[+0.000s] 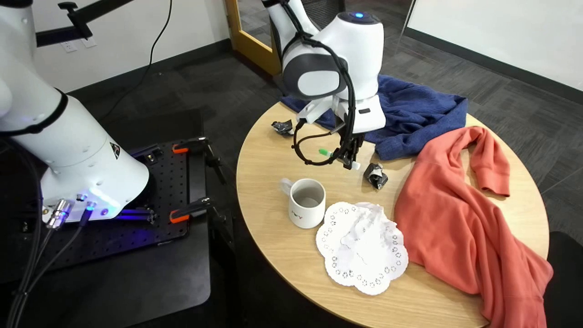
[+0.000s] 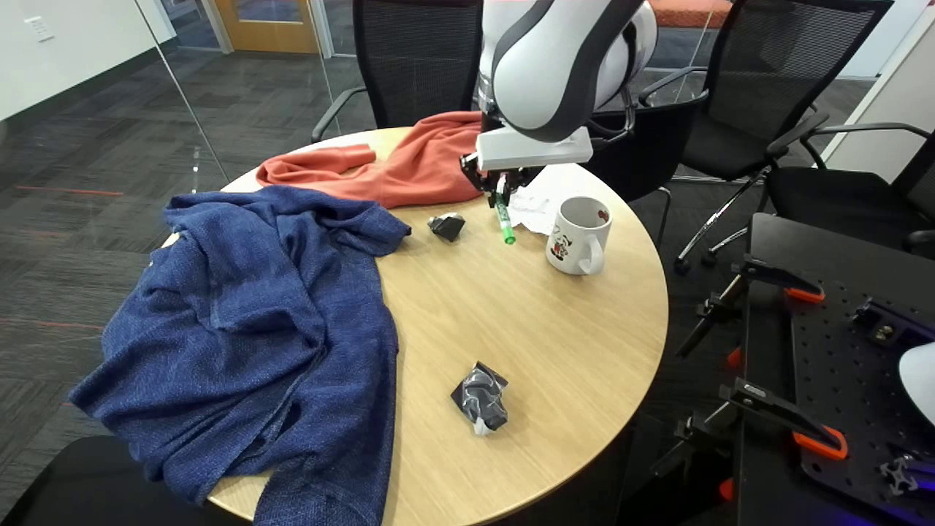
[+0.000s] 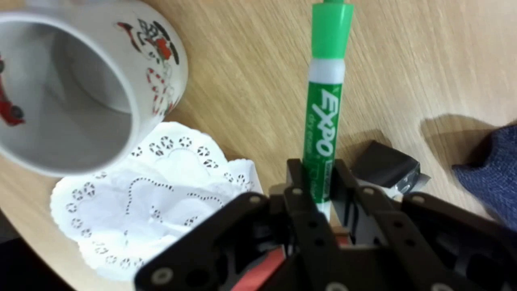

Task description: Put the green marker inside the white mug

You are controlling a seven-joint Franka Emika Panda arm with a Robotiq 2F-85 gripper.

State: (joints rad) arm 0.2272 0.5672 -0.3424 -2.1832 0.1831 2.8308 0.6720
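Your gripper [image 3: 318, 178] pinches the one marker [image 3: 325, 117] toward its white end, closed to its thickness, over the table [image 2: 540, 321], outside the one mug [image 1: 307, 212]. You have two scraps [image 2: 447, 226] [image 2: 480, 400], two cloths [image 1: 455, 218] [image 2: 248, 329], one doily [image 1: 364, 250] beside the mug; the table shows between the mug and each scrap and out to its nearest edge

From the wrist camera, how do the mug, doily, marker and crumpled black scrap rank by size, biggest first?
1. Mug and doily: too close to rank, neither fully visible.
2. Marker.
3. Black scrap, partly hidden.
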